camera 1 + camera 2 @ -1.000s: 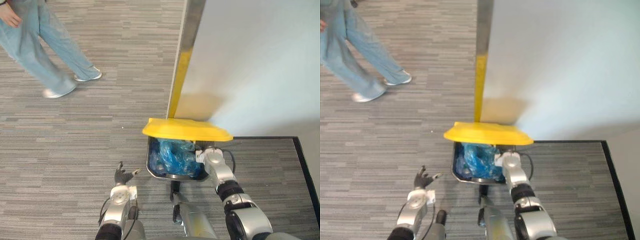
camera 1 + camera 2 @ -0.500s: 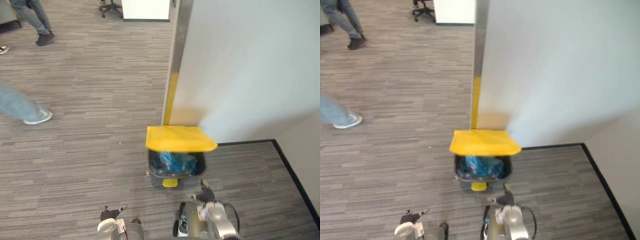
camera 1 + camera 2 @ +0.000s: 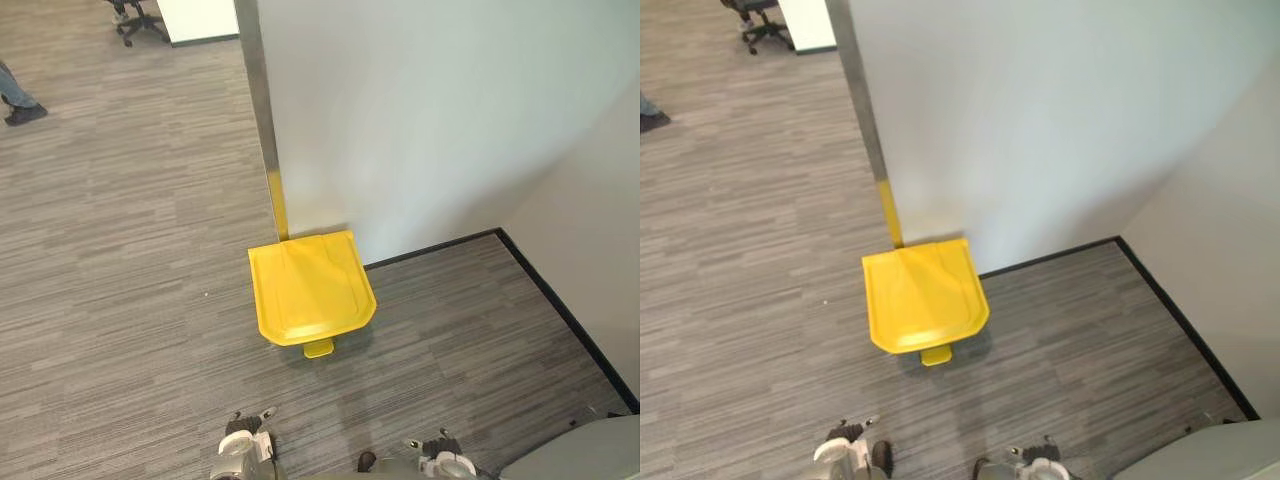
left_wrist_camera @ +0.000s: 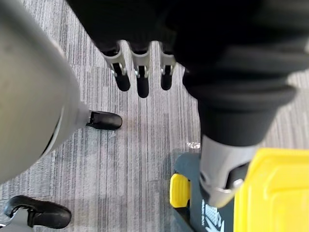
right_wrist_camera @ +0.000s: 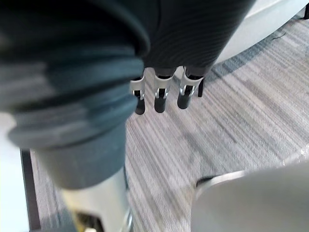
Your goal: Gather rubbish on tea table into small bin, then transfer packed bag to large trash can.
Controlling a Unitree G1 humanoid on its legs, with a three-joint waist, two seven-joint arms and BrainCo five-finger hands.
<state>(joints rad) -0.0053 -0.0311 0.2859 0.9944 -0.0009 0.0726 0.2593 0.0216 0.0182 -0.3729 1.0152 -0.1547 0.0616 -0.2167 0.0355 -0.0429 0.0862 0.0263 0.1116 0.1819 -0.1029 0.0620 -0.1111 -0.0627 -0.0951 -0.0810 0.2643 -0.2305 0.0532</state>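
The large trash can stands on the carpet against the white wall, its yellow lid (image 3: 310, 290) down flat and covering the inside. A yellow foot pedal (image 3: 318, 348) sticks out at its front. In the left wrist view the yellow lid (image 4: 275, 193) and pedal (image 4: 177, 190) lie just past the thumb. My left hand (image 3: 240, 447) hangs low at the bottom edge, short of the can, its fingers (image 4: 140, 72) straight and empty. My right hand (image 3: 440, 464) hangs low further right, its fingers (image 5: 159, 94) relaxed and holding nothing.
The white wall (image 3: 420, 110) with a metal edge strip (image 3: 258, 100) rises behind the can, and a black skirting line (image 3: 560, 300) runs along the right. An office chair (image 3: 135, 15) and a person's shoe (image 3: 20, 110) are far off at the upper left. A pale grey surface (image 3: 590, 455) cuts the lower right corner.
The yellow lid has dropped shut over the blue bag. My right hand has come out of the can and both hands have sunk to the bottom edge. The camera has pulled back.
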